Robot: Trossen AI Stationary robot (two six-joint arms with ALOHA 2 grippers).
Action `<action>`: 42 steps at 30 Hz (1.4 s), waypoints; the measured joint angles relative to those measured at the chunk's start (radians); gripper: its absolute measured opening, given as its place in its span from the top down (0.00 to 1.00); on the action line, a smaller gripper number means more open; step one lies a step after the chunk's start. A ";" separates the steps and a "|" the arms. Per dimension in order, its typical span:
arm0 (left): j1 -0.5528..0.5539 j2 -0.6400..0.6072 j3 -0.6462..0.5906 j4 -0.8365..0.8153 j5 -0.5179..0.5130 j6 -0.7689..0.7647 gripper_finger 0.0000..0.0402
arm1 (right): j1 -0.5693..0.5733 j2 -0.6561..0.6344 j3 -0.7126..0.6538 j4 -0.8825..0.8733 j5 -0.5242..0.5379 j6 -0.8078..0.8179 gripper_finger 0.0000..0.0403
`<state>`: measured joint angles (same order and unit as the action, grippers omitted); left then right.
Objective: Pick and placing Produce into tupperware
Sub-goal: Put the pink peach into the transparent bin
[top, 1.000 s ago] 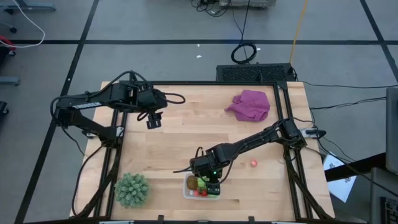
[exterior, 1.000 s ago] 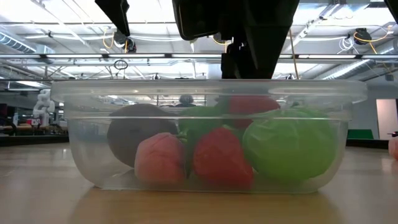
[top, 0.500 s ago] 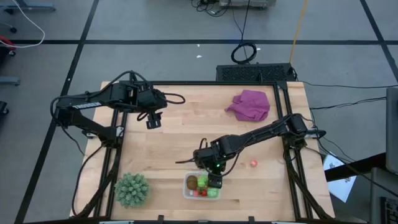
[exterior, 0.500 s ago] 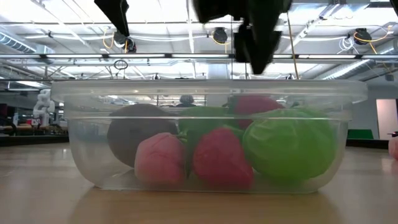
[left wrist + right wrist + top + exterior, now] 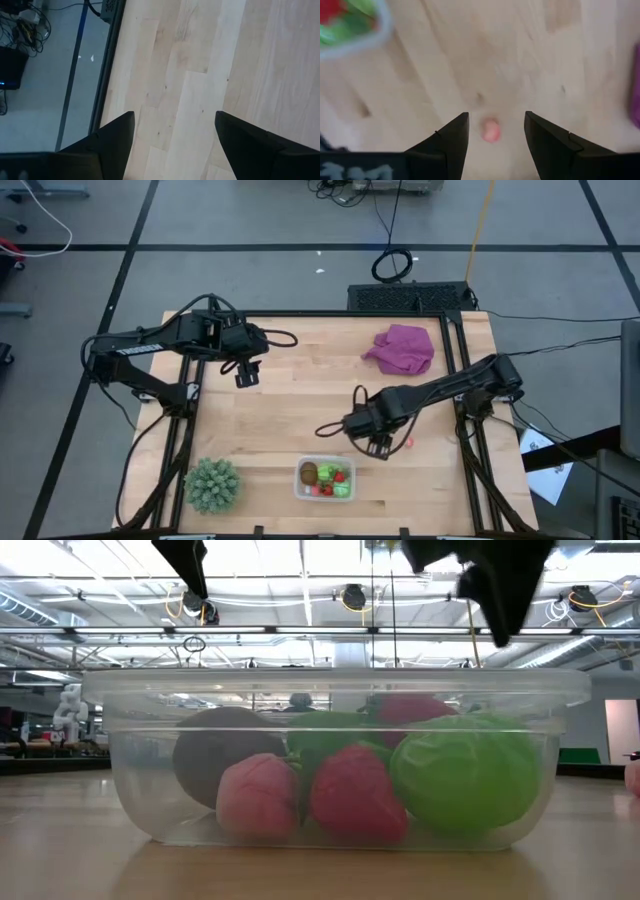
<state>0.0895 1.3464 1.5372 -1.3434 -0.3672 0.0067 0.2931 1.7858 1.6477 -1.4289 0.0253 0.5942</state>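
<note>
**Right End Effector Poised Near a Stray Strawberry**

Right end effector [image 5: 378, 446] hung over the bare wooden surface [image 5: 300, 395] with its fingers [image 5: 451, 140] parted and nothing between them. One small red strawberry piece [image 5: 408, 443] lay loose on the surface just beside it, toward the right edge; in the right wrist view the piece [image 5: 491, 130] showed between the two fingers, apart from both. One clear tupperware [image 5: 325, 479] sat near the front edge, a little way from that end effector, holding one brown kiwi piece [image 5: 222, 765], two light-green pieces [image 5: 462, 772] and three red strawberry pieces [image 5: 355, 792]. One spiky green plant [image 5: 212, 484] stood beside the tupperware, and one purple cloth [image 5: 402, 348] lay at the back. Left end effector [image 5: 246, 375] waited at the rear left, open and empty.
</note>
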 joint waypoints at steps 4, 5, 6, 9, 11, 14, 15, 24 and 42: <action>0.000 0.000 0.000 0.000 0.001 0.000 0.30 | 0.003 -0.079 -0.151 0.020 -0.004 0.064 0.55; 0.000 0.000 0.000 0.000 0.001 0.001 0.30 | 0.003 -0.100 -0.193 0.034 -0.004 0.085 0.55; 0.000 0.000 0.000 0.000 0.001 0.003 0.30 | 0.003 -0.124 -0.235 0.053 -0.005 0.102 0.55; 0.000 0.000 0.000 0.001 0.001 0.007 0.30 | 0.003 -0.190 -0.359 0.129 -0.023 0.130 0.55; 0.000 0.000 0.000 0.002 0.001 0.007 0.30 | 0.003 -0.233 -0.438 0.178 -0.030 0.154 0.55; 0.000 0.000 0.000 0.009 0.001 0.007 0.30 | 0.003 -0.285 -0.546 0.249 -0.077 0.197 0.55; 0.000 0.000 0.000 0.010 0.001 0.007 0.30 | 0.003 -0.298 -0.580 0.278 -0.101 0.215 0.55; 0.000 0.000 0.000 0.016 0.000 0.002 0.30 | 0.003 -0.329 -0.765 0.467 -0.187 0.279 0.55; 0.000 0.000 0.000 0.016 0.001 -0.016 0.30 | 0.003 -0.328 -0.768 0.546 -0.187 0.283 0.55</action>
<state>0.0895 1.3464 1.5372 -1.3270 -0.3664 -0.0093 0.2958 1.4574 0.8795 -0.8828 -0.1616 0.8772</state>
